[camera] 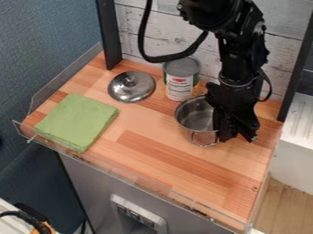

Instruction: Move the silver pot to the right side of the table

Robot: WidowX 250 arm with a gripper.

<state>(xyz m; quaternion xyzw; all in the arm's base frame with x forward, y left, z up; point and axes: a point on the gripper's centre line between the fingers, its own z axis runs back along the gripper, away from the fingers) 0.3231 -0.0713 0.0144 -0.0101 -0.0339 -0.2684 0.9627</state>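
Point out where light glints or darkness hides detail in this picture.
In the camera view, bright highlights sit on the metal lid and the silver pot reflects light unevenly, while the black gripper is so dark that its parts blend together.

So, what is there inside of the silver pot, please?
In the part of the silver pot that is open to view, I see only bare metal. The pincer covers the rest, so what is there cannot be told.
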